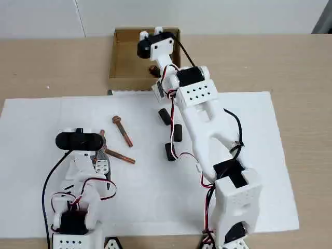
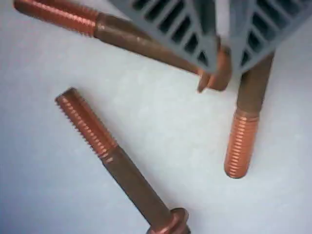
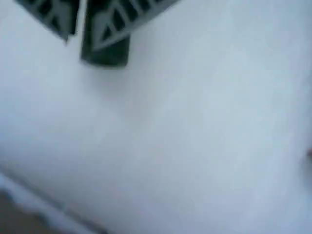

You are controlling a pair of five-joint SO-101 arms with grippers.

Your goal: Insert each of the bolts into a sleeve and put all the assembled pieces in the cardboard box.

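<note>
My left gripper (image 2: 219, 73) sits low over the white paper (image 1: 249, 119). Its jaws are almost together and, as far as I can judge, hold nothing, being above the flanged head of 1 copper-coloured bolt (image 2: 141, 41). The bolt lies flat, its long axis running away from the fingertips, smooth shank first and threads at the far end. 2 more bolts (image 2: 117, 161) lie just beside it. My right gripper (image 3: 83, 34) is well apart, near the cardboard box (image 1: 118, 57), holding nothing. The left arm is nearer the bolts. 3 spare sleeves (image 1: 177, 133) lie between the arms.
</note>
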